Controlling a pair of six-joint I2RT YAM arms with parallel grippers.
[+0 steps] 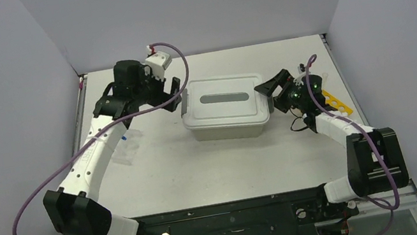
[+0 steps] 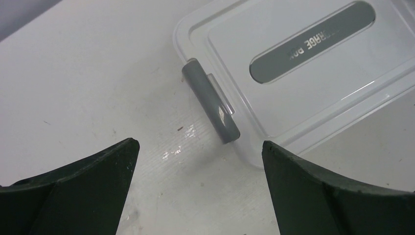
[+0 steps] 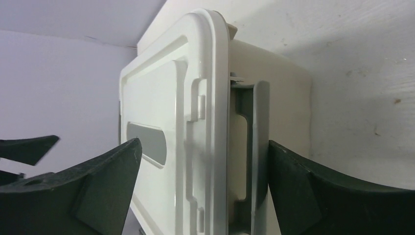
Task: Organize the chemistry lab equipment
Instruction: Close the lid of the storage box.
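**Wide open on both sides**

The left tool [image 2: 198,152] is open above the table [image 1: 201,164], near the grey latch [image 2: 210,100] of the box [image 1: 228,125]. The right tool [image 3: 203,152] is open around the box's right edge. A clear pack [image 1: 125,145] with a blue bit lies under the left arm.

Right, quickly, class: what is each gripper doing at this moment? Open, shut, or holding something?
Left gripper: open, empty, near the grey latch of the storage box.
Right gripper: open, straddling the storage box's other end, not clamped.
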